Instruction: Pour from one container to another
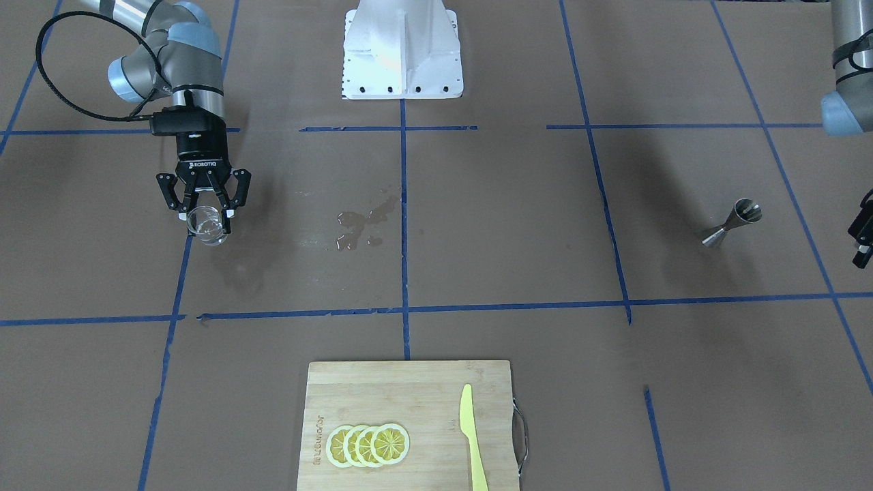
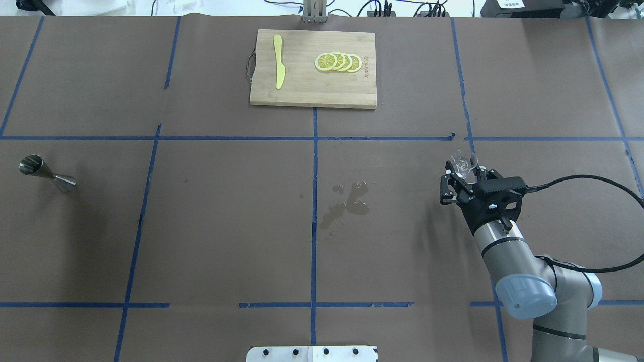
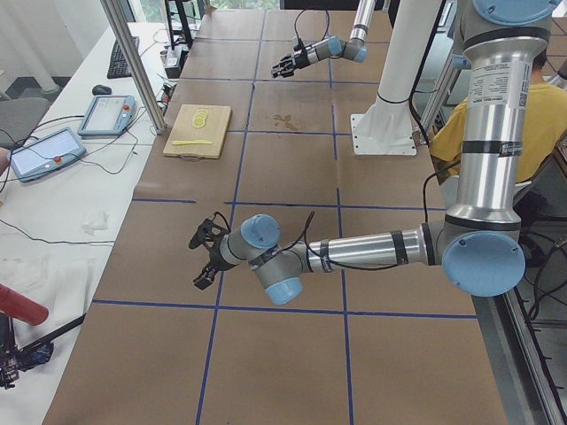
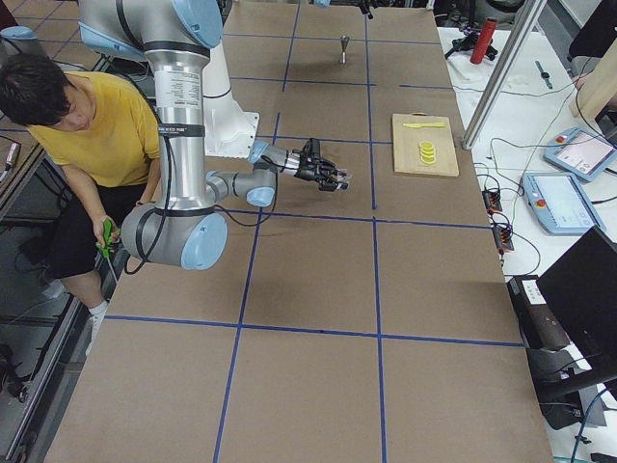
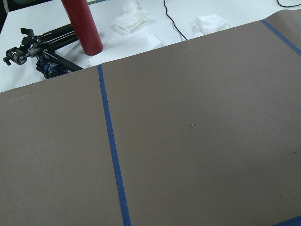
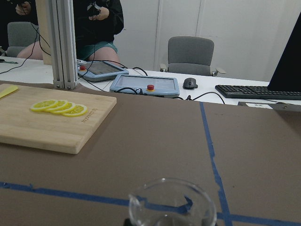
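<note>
**Glass in the right claw, jigger waiting at the far left end**

The brown-papered table [image 2: 226, 241] is stretching wide between the two things that matter. In the overhead view, the right gripper [image 1: 206, 214] is hanging over the right side of the table. Its fingers are closing partway around the small clear glass cup [image 2: 464, 162], which is riding roughly upright, mouth up, well off the surface.

The left gripper [image 3: 197, 262] is hovering well above bare paper at the left end. Only an edge of it is showing in the front view, so how far open it is cannot be told.

The steel jigger [image 2: 48, 173] is standing upright, long axis vertical, at the far left of the overhead view, well apart from the cup. A wet patch [image 2: 347, 203] is lying near mid-table between them. The pour is therefore likely calling for a long sideways carry leftward across the table. The left gripper is sitting much nearer the jigger than the right one.

For writing, burnt-in lettering is running along one short edge of the cutting board [image 2: 302, 90], too small to read. White "ROBOTIQ" lettering is showing on the right gripper's black body in the front view.
</note>
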`<state>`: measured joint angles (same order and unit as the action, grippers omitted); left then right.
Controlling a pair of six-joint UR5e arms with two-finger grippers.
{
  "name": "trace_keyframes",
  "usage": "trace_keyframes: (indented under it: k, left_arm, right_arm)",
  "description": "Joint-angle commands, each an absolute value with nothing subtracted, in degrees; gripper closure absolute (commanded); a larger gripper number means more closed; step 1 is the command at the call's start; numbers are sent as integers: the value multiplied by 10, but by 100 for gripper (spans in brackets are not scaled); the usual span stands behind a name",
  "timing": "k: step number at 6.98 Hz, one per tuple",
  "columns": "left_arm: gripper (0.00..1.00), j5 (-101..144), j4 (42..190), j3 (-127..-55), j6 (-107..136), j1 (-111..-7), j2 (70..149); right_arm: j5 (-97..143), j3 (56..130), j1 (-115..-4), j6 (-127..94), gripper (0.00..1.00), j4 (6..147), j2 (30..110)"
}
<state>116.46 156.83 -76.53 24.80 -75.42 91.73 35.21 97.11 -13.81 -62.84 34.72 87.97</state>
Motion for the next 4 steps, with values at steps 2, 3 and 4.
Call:
trace_keyframes:
  k: [2,3,4]
  left_arm:
    - [1,1179,1550,-784,236,-762,921]
    - [1,1179,1550,-785,237,-762,921]
    - [1,1178,1550,-789,238,-762,921]
  right_arm:
    - [277,922,-72,-648,70,278,915]
    - [274,919,-58,-655,60,241,938]
    - [273,915,-52,-655,59,226,947]
